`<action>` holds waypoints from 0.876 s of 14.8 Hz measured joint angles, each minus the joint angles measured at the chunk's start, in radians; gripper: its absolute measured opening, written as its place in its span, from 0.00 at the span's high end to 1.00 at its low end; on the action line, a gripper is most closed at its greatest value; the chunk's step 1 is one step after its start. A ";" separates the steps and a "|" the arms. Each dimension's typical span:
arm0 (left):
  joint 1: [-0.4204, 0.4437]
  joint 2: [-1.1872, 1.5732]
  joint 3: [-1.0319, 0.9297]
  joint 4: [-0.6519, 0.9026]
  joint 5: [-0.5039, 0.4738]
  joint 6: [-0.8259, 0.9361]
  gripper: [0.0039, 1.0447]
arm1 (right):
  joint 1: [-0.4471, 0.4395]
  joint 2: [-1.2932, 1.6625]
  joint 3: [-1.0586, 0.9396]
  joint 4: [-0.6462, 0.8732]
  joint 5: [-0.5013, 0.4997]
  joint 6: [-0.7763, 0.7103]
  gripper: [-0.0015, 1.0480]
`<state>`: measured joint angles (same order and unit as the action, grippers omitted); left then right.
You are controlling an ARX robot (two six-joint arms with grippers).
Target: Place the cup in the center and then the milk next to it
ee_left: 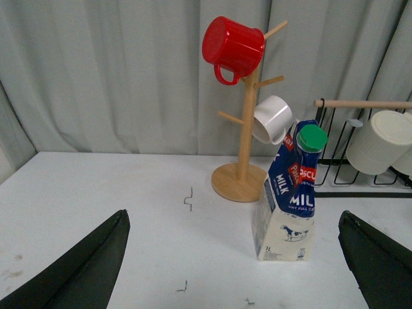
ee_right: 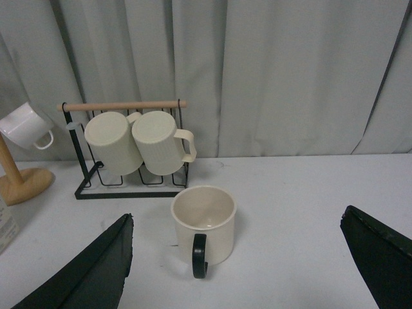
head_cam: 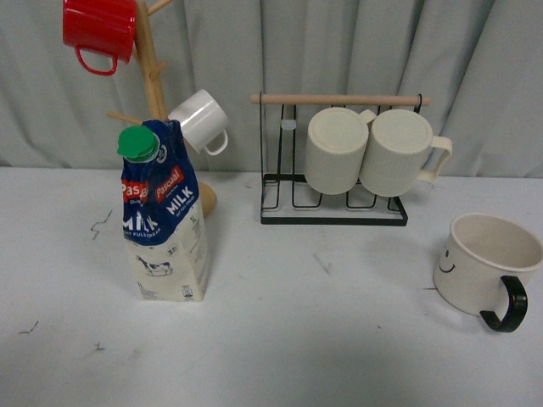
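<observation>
Front view alone shows cup (head_cam: 482, 270) and milk (head_cam: 163, 227), seemingly well apart.

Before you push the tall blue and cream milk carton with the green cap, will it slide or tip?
The blue and cream milk carton likely tips if pushed high: it stands tall on a narrow base. Its top looks creased near the green cap, so the walls may give when squeezed. Its weight cannot be told.
</observation>
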<state>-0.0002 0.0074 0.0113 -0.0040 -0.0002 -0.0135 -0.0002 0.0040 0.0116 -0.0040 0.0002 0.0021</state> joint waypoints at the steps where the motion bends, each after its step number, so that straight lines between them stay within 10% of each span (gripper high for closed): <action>1: 0.000 0.000 0.000 0.000 0.000 0.000 0.06 | 0.000 0.000 0.000 0.000 0.000 0.000 0.06; 13: 0.000 0.000 0.000 0.000 0.000 0.000 0.06 | 0.000 0.000 0.000 0.000 0.000 0.000 0.06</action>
<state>-0.0002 0.0074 0.0113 -0.0040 -0.0002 -0.0135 -0.0002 0.0044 0.0116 -0.0040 0.0002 0.0021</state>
